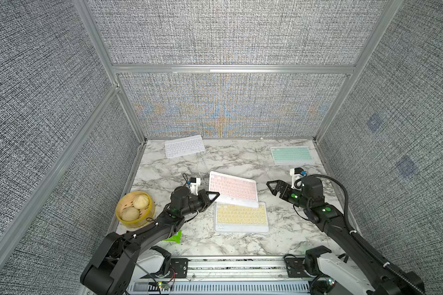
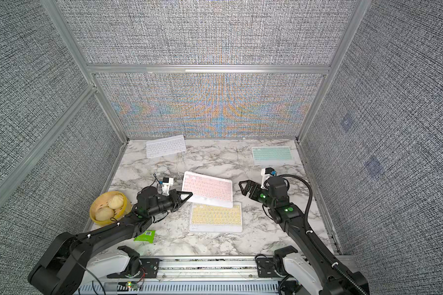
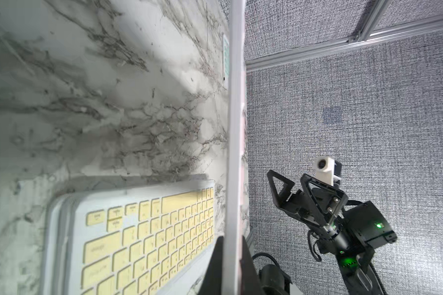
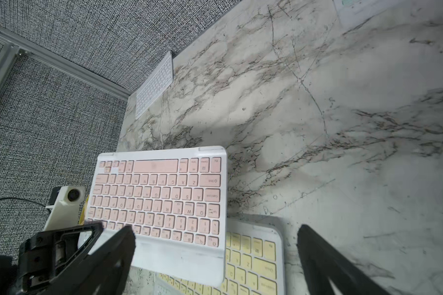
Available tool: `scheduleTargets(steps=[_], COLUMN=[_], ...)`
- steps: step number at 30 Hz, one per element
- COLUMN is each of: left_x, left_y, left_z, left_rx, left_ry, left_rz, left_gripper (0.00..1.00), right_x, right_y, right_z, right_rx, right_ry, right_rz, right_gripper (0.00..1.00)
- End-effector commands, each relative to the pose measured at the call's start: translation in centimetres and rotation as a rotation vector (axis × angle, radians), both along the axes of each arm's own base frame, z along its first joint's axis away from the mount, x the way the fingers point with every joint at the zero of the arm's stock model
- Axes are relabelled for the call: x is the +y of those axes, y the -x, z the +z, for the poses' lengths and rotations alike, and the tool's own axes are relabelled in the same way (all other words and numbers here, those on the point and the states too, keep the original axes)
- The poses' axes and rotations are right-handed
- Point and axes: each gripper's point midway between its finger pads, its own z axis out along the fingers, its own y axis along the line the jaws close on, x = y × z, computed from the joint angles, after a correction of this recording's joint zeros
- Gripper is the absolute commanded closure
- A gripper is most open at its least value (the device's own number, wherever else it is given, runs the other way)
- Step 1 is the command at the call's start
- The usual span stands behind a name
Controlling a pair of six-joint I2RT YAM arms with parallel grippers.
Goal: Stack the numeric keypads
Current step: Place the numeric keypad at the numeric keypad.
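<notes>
My left gripper (image 1: 212, 196) (image 2: 186, 196) (image 3: 232, 240) is shut on the left edge of the pink keypad (image 1: 233, 187) (image 2: 207, 187) (image 4: 159, 199). It holds the keypad tilted above the marble table. In the left wrist view the pink keypad (image 3: 234, 127) shows edge-on between the jaws. Its near edge overlaps the yellow keypad (image 1: 242, 215) (image 2: 216, 215) (image 3: 151, 229) (image 4: 253, 258), which lies flat with further white frame edges beneath it. My right gripper (image 1: 271, 187) (image 2: 243, 187) (image 4: 215, 229) is open and empty, just right of the pink keypad. A white keypad (image 1: 184, 146) (image 2: 165, 146) (image 4: 155, 86) lies far left, a mint keypad (image 1: 292, 155) (image 2: 271, 155) far right.
A round yellow bun basket (image 1: 151, 208) (image 2: 124, 204) stands at the left edge beside my left arm. A small green packet (image 1: 174, 237) (image 2: 145, 236) lies under that arm near the front. Grey fabric walls (image 1: 223, 102) enclose the table on three sides; a metal rail (image 1: 235, 265) runs along the front.
</notes>
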Motion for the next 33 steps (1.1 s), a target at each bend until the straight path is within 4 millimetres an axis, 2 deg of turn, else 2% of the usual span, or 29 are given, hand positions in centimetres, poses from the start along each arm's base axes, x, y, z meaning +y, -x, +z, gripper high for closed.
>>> scheduleTargets(steps=[1,9,14,20,22,26,33], left_x=[0.5,1.2,-0.3,-3.1,-3.3,-4.0,-4.0], left_y=[0.0,4.3,6.2,6.7,7.0,7.4,8.0], left_z=[3.1,2.4,1.3,-0.1,-1.1,-1.8,-3.0], left_rx=[-0.090,-0.088,-0.082,-0.072,-0.061,-0.048,-0.020], left_ry=[0.099,0.025,-0.014,0.050,0.053,0.054,0.001], left_rz=[0.079,0.115,0.076,0.042,0.042,0.031,0.034], left_gripper=[1.00,1.00,1.00,1.00,1.00,1.00,1.00], right_x=[-0.2,1.4,1.8,1.6,1.5,1.3,1.5], right_y=[0.6,1.2,1.6,2.8,3.2,3.8,4.1], right_z=[-0.6,-2.0,-2.3,-3.1,-3.5,-4.3,-5.6], right_rx=[0.032,0.101,0.118,0.132,0.136,0.148,0.181], right_ry=[-0.013,-0.072,-0.085,-0.079,-0.076,-0.062,-0.067], right_rz=[-0.019,0.056,0.079,0.083,0.086,0.088,0.093], right_gripper=[0.01,0.01,0.01,0.01,0.01,0.01,0.01])
